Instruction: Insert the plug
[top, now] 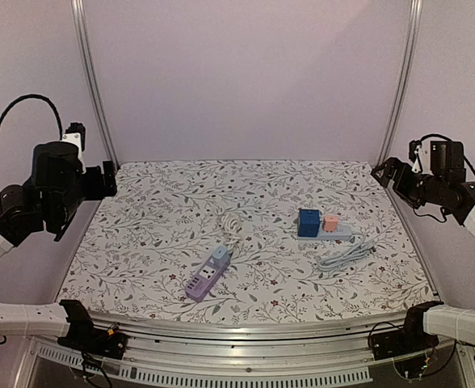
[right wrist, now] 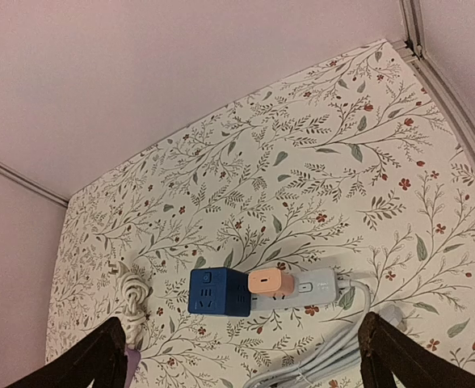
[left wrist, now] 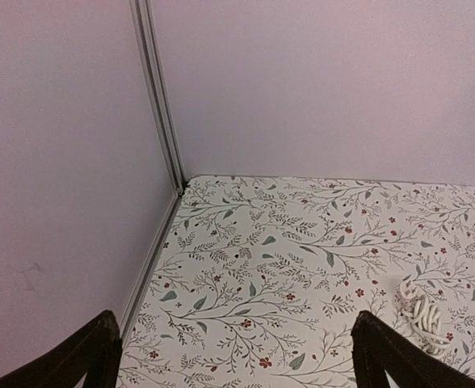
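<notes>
A grey power strip (top: 340, 233) lies right of centre with a blue cube adapter (top: 308, 222) and a pink charger (top: 330, 221) plugged into it. The right wrist view shows the strip (right wrist: 314, 287), the cube (right wrist: 218, 292) and the charger (right wrist: 271, 282). A purple power strip (top: 203, 283) lies near the front, with a light blue piece (top: 220, 255) at its far end. A bundled white cord (top: 232, 225) runs back from it and its pronged plug (right wrist: 111, 265) rests on the mat. My left gripper (top: 108, 179) and right gripper (top: 380, 172) are open, empty and raised at the sides.
The grey strip's coiled cable (top: 344, 257) lies in front of it on the floral mat (top: 157, 234). Lilac walls and metal corner posts (top: 92, 81) enclose the back and sides. The white cord (left wrist: 422, 314) shows at the lower right of the left wrist view.
</notes>
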